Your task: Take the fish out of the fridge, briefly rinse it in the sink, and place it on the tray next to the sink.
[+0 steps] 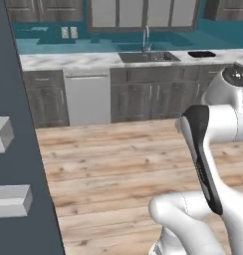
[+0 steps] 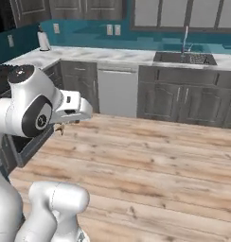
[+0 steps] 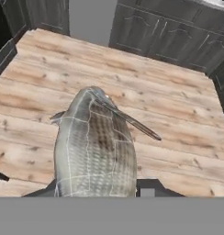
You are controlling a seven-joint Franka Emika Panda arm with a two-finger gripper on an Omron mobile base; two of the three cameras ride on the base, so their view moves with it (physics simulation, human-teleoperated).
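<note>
The fish (image 3: 95, 147) is grey-brown and scaly, with a thin fin sticking out to one side. It hangs over the wooden floor with my gripper (image 3: 95, 192) shut on it, a dark fingertip (image 3: 148, 188) showing beside its body. In the right base view a small brown piece of the fish (image 2: 59, 128) pokes out under my white hand (image 2: 72, 109). The fridge (image 1: 29, 164) stands at the left with white shelves on its slate-grey door. The sink (image 1: 146, 56) with its silver faucet lies far across the room, and the black tray (image 1: 201, 54) sits to its right on the counter.
Wooden floor (image 1: 118, 154) stretches between me and the dark grey cabinets (image 1: 153, 97). A white dishwasher front (image 1: 88, 99) sits left of the sink. A paper towel roll (image 2: 43, 41) stands on the left counter. A dark low unit (image 2: 27, 144) is close behind my arm.
</note>
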